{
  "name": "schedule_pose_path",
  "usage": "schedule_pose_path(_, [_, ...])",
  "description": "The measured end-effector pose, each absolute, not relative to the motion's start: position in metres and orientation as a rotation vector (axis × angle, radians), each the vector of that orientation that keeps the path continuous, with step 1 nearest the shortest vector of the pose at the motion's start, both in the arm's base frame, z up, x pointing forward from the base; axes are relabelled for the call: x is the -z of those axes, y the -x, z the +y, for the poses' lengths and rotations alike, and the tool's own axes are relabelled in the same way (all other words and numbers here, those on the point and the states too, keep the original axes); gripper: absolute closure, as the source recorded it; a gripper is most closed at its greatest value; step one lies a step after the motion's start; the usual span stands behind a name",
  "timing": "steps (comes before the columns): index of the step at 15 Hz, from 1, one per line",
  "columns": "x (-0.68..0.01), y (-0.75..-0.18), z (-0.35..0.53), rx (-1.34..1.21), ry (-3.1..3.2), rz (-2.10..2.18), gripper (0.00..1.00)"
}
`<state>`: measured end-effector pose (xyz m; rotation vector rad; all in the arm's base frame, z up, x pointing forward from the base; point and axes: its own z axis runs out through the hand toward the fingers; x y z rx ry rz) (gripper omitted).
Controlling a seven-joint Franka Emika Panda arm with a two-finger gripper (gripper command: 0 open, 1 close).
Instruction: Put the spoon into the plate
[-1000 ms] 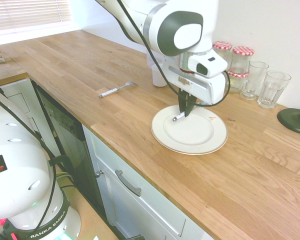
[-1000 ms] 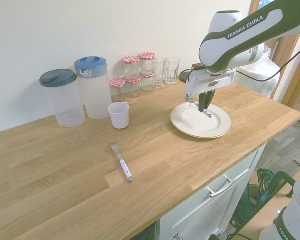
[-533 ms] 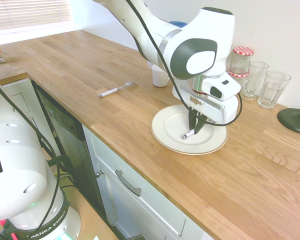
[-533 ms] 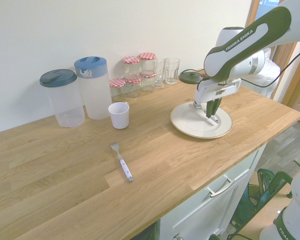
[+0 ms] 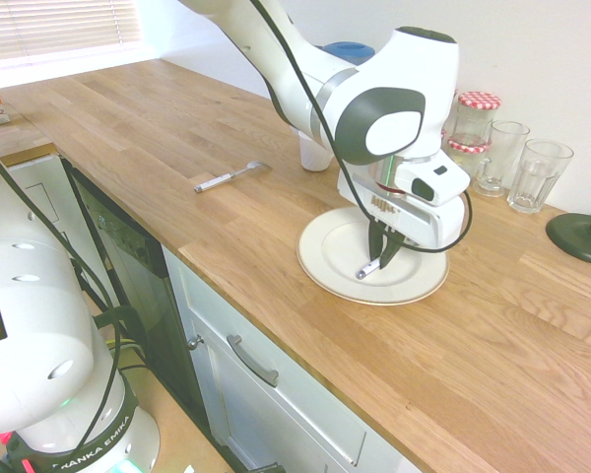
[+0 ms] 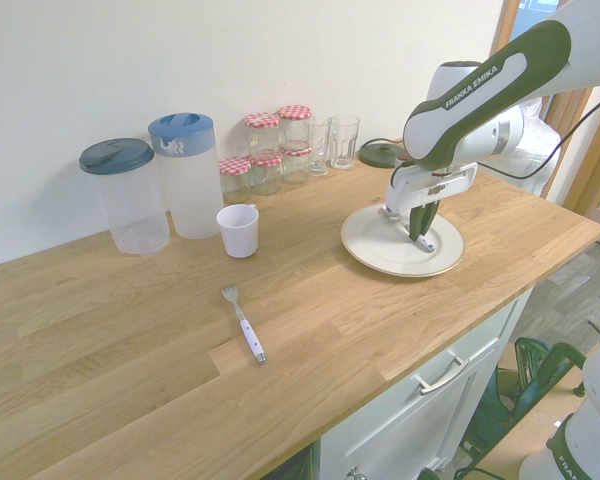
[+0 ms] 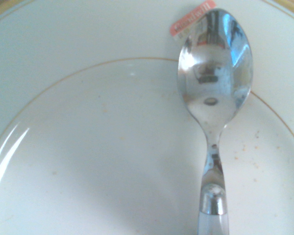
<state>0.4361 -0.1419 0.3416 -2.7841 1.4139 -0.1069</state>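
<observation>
Large round white dinner plate (image 5: 409,281) with thin darker rim line, resting on the long wooden countertop (image 5: 158,148). Above the plate, pointing straight down: white arm's two-finger gripper (image 5: 382,252), fingers clamped narrow on small slim silver metal spoon (image 5: 370,266), low over the plate's middle.

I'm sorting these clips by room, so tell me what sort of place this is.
Most likely a home kitchen: a long wooden countertop over white cabinet drawers, red-checked-lid glass jars and clear drinking glasses against the wall, and a round white dinner plate.
</observation>
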Motion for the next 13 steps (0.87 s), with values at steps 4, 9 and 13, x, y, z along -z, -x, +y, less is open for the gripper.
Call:
schedule_pose_path(4, [-0.341,-0.436,-0.142,0.105,2.78,1.422,0.0])
schedule_pose_path(9, [-0.361,-0.44,-0.144,0.165,2.807,1.445,0.0])
schedule_pose_path(13, [-0.451,-0.423,-0.103,0.179,2.846,1.313,0.0])
